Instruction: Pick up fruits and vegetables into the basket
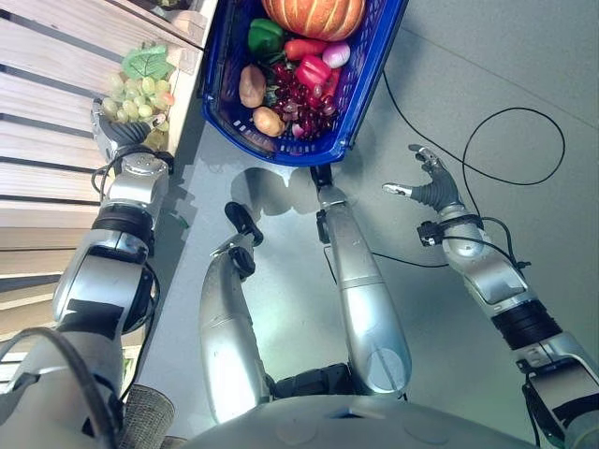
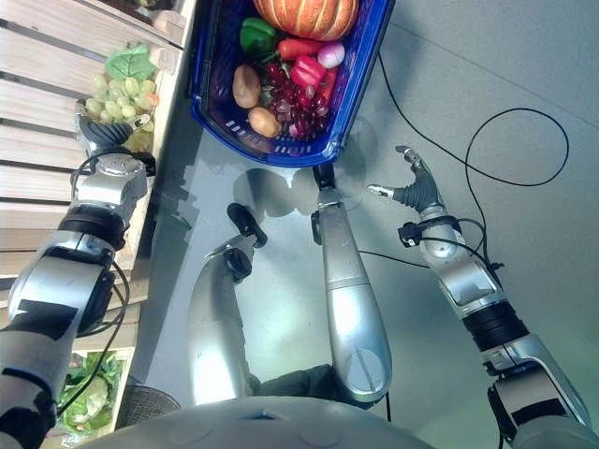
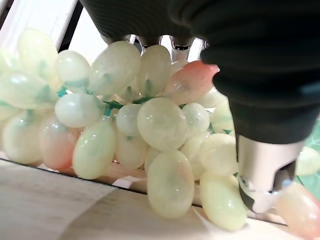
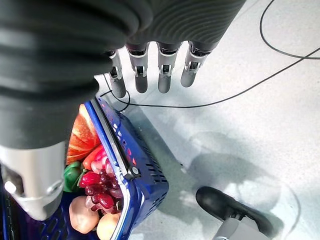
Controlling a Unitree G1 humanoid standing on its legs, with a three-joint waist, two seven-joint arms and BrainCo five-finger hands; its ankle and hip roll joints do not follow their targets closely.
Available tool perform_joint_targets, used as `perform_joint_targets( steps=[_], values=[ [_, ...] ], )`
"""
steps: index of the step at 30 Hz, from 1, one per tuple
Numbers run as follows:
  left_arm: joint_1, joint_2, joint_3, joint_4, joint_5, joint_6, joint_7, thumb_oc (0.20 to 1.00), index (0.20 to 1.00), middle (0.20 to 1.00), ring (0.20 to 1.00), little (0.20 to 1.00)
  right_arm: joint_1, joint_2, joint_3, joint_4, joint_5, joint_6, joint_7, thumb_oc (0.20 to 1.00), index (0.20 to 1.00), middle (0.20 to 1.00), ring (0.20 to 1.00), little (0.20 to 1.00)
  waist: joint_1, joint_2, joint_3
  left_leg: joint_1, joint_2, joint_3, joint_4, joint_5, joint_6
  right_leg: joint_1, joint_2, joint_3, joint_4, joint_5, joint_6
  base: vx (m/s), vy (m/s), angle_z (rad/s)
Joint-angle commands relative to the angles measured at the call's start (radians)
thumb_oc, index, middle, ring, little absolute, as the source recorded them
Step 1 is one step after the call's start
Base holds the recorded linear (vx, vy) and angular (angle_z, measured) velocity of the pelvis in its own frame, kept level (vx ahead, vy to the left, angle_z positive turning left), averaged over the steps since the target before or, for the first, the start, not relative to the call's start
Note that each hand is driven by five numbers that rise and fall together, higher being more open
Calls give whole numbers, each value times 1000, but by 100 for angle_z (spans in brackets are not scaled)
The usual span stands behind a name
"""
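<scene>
While the left hand [image 1: 120, 133] is at the green grape bunch [image 1: 138, 94] on the slatted shelf [image 1: 47, 103], it should cradle underneath before lifting toward the blue basket [image 1: 370, 79], right hand [image 1: 432, 185] relaxed.

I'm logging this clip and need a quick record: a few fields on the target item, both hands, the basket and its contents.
target: green grapes, on the wooden slatted shelf
left hand: left hand at the grapes, fingers hidden among them; grip cannot be told
right hand: right hand open above the floor, holding nothing
basket: blue basket on the floor, between shelf and right hand
contents: pumpkin, green pepper, red pepper, red grapes, two potatoes
status: green grapes not yet in the basket
</scene>
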Motion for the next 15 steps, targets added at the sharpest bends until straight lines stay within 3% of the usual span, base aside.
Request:
perform_joint_targets(
  steps=[1,6,15],
  values=[
    [36,34,-38,117,22,62,-190,1000,1000,1000,1000,1000,26,11,-2,4,19,-35,7,1000,1000,1000,1000,1000,-6,-41,-46,-66,8,19,31,-52,28,-18,25,-9,44,-98,34,0,0,0],
    [12,36,-78,190,20,133,-320,1000,1000,1000,1000,1000,13,-9,3,15,24,-41,22,1000,1000,1000,1000,1000,-21,-38,-46,-60,11,30,27,-51,25,-22,25,-2,39,-94,34,6,38,-6],
    [-28,30,-110,292,61,205,-418,1000,1000,1000,1000,1000,-3,-20,20,36,36,-57,27,1000,1000,1000,1000,1000,-37,-40,-46,-64,21,43,29,-50,19,-34,25,5,34,-88,32,-2,11,-9]
  ],
)
